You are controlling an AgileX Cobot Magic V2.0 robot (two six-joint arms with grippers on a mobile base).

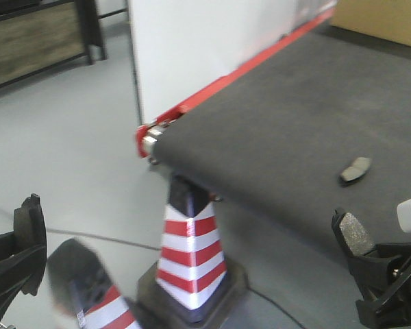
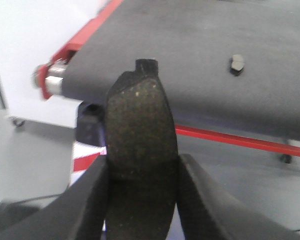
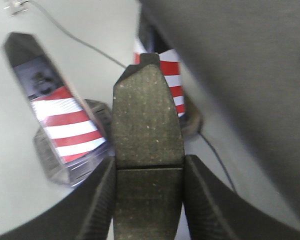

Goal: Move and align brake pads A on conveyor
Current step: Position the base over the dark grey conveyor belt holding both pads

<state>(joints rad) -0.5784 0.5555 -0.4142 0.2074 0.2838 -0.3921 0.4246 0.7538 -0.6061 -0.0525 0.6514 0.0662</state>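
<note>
Three brake pads show in all: one lies loose on the conveyor, and each gripper clenches one. The loose pad is small, dark grey and curved, resting flat on the charcoal felt near the belt's near edge, well apart from the red side rail; the left wrist view shows it too. The left gripper pinches a pad upright between its black fingers, a dark side toward the camera and a small tab at its top. The right gripper grips another pad, whose thin groove crosses it (level with the fingers). Both held pads are off the belt, over the grey floor. Two red-and-white striped cones stand below the belt's end: one upright, one blurred nearer the camera.
</note>
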